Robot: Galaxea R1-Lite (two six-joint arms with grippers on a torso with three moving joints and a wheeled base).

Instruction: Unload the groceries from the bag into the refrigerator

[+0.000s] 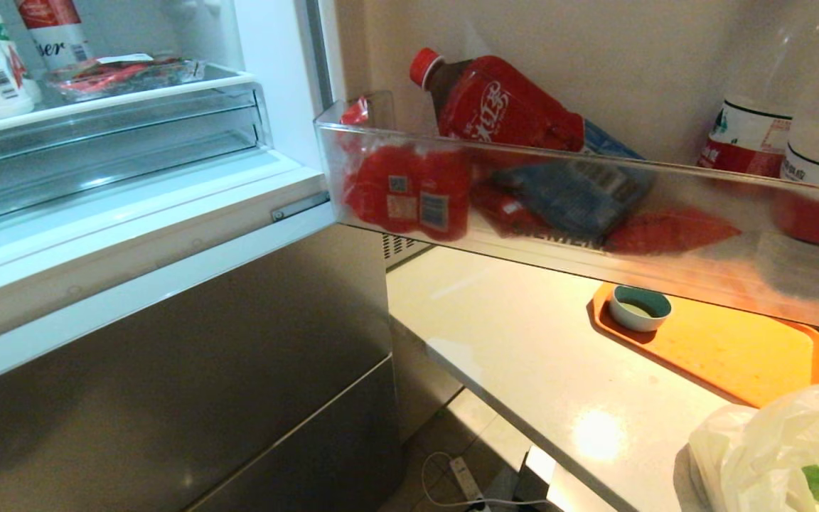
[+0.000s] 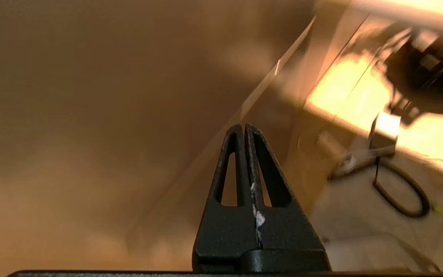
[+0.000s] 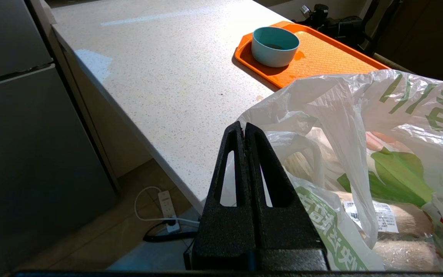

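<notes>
Both grippers empty, jaws pressed together: left gripper (image 2: 243, 129), right gripper (image 3: 243, 127).

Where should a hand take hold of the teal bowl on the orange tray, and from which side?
Probably at the rim of the teal bowl, coming from above. It stands upright and open on the orange tray, and its round, wide body offers no handle, so one finger inside and one outside the wall looks the surest hold.
</notes>
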